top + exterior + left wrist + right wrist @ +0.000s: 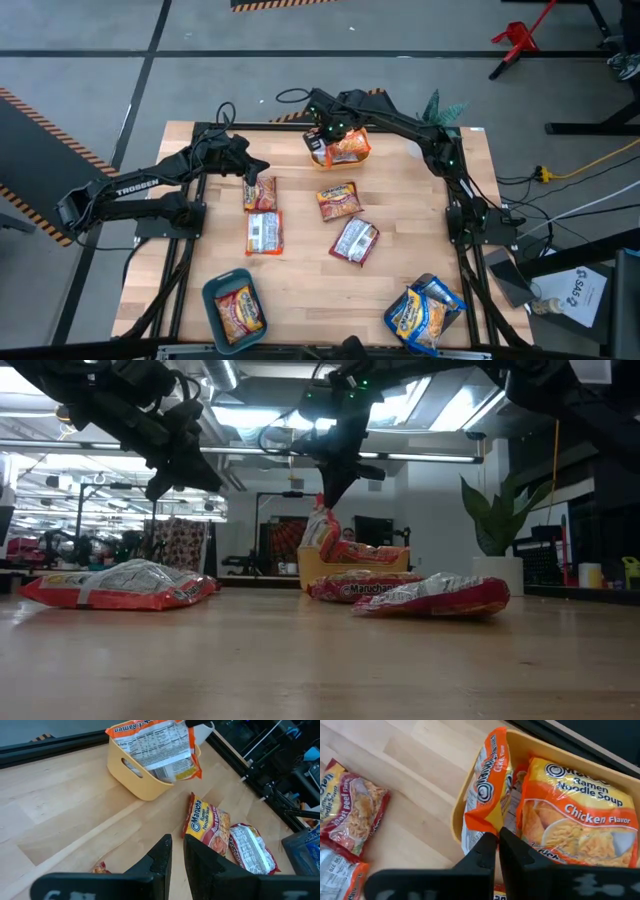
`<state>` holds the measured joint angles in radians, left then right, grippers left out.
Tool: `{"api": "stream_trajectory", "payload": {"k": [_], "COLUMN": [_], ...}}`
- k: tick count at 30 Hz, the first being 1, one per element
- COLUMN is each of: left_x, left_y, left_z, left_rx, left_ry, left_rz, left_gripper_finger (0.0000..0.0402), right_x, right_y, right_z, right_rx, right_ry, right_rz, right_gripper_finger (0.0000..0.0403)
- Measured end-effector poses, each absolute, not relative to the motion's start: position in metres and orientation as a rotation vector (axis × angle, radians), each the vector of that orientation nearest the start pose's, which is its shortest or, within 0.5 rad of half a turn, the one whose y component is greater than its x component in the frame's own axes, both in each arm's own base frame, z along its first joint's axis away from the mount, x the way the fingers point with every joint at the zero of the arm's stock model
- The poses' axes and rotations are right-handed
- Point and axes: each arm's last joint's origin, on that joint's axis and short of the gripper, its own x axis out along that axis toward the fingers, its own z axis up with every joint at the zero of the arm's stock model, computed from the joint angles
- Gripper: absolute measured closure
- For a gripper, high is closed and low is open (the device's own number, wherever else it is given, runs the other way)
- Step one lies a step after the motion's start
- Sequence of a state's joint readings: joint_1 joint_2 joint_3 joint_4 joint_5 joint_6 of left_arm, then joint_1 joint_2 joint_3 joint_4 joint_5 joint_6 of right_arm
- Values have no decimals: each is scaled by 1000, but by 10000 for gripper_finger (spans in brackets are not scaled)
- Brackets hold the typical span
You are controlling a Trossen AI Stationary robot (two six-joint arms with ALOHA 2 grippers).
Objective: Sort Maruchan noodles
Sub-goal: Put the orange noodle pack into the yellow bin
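Right wrist view shows the right gripper (498, 840) pinched shut on the edge of an orange chicken-flavour packet (485, 795), dangling it upright over the yellow bin (457, 815) at the far side of the table, presumably to drop it beside the Chicken Flavor packet (575, 825) already lying inside. From above, the left gripper (252, 172) hangs over the left part of the table with fingers nearly together and empty, just above a red packet (260, 194). Other glossy red packets (340, 202) lie mid-table, one sits in the teal bin (212, 295) at the near edge, and blue packets (420, 312) fill the near-right bin.
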<state>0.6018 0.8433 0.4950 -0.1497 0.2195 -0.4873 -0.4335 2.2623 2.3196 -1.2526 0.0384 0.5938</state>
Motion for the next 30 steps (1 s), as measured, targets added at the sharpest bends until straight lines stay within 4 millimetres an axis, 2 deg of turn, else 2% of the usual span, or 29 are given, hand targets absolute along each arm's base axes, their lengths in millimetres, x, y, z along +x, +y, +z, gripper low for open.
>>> {"api": "stream_trajectory", "payload": {"k": [9,14,20,30], "left_x": [151,151,151,149], "left_y": [97,97,97,96], "left_z": [228,228,227,223], "left_rx": [-667,-667,-668,-679], "left_ry": [360,360,359,411], "left_rz": [502,502,503,547], "left_gripper_finger": [359,359,359,359], "right_x": [428,432,425,421], "right_y": [-205,-217,-238,-260], "right_z": [295,298,289,281], "right_rx": [733,667,677,645], "right_ry": [935,847,859,843], "right_rz": [-723,-729,-758,-750], "right_gripper_finger": [305,274,265,265]}}
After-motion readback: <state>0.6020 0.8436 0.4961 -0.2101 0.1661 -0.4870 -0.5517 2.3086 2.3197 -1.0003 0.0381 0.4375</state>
